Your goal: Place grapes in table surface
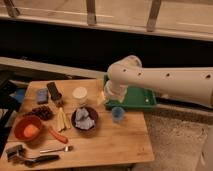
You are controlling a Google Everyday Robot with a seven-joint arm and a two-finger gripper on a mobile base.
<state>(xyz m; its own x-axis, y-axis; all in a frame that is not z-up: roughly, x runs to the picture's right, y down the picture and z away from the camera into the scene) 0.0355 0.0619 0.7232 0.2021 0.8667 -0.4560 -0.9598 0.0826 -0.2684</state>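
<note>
Grapes [44, 112] lay as a dark, bumpy cluster on the bench [115, 142], near its left edge. They sat just beyond an orange bowl [28, 129] and beside a few pale yellow strips [61, 119]. The tool [106, 96] hung at the end of the white arm [165, 80] over the far right part of the bench, by the left end of a green tray [142, 102] and close to a white cup [80, 94]. Its jaws stood wide apart, and nothing could be seen between them. It was well apart from the grapes, with a dark bowl of pale blue contents [84, 119] lying between the two.

Since the fruit rested on the wood and the tool had hold of nothing, the step in hand looked like the reach toward the grapes, with the grasp not yet made. The next move would call for a swing across toward the left edge, passing over the white cup and the dark bowl without brushing them. A straight descent on the cluster would then be needed. The jaws would have to straddle the bunch while staying off the orange bowl, the yellow strips and the carrot [57, 135] close by. A bare patch toward the near right corner looked a fair spot to set the bunch down.
</note>
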